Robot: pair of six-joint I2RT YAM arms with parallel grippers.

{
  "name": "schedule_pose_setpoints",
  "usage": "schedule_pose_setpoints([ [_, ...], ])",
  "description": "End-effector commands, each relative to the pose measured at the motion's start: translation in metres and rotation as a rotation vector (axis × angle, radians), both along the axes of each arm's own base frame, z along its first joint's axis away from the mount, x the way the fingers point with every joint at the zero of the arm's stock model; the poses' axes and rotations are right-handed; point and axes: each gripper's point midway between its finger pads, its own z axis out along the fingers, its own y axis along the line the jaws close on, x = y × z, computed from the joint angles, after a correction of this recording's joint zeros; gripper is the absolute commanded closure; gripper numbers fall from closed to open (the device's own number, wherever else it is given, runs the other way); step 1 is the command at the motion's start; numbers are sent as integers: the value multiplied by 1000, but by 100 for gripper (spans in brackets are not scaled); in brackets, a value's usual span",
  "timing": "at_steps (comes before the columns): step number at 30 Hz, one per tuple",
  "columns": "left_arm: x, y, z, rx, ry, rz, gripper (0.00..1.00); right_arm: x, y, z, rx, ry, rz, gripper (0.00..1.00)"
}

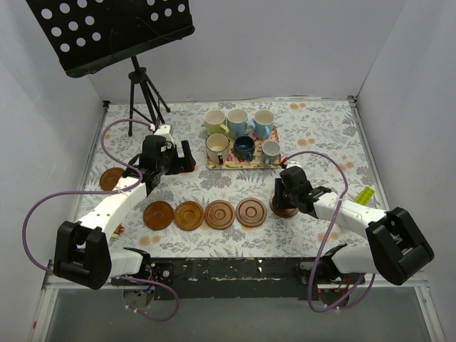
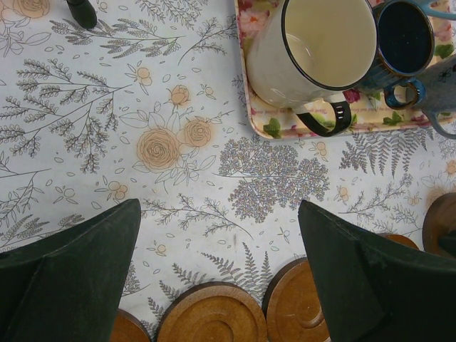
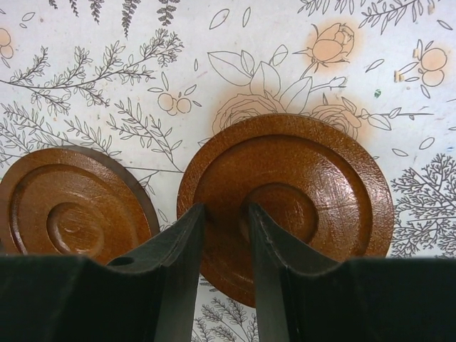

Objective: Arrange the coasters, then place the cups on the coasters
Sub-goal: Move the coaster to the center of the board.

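Four wooden coasters [image 1: 219,214] lie in a row on a floral tablecloth [image 1: 320,135], with a fifth coaster [image 3: 320,178] beside them under the right gripper [image 3: 224,210], whose jaws are narrowly apart with the grip unclear, while the left gripper [image 2: 221,214] hovers wide open near six mugs [image 1: 237,122] on a tray [image 2: 258,114].

Six cups [image 1: 237,122] crowd one floral tray [image 1: 246,165]. Six wooden coasters [image 1: 219,214] dot the tabletop [image 1: 320,135]: four in a row on the tray's near side, one near-right of it, one well to its left. One music stand [image 1: 114,32] stands back-left of the tray.
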Motion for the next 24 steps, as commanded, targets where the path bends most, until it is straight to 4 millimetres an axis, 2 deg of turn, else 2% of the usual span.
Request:
schedule_pose_setpoints([
  [1,0,4,-1,12,-4,5,7,-30,2,-17,15,103,39,60],
  [12,0,4,-3,17,1,6,7,-39,9,-18,61,120,58,61],
  [24,0,4,-3,14,3,3,7,-54,-2,-26,29,167,23,63],
])
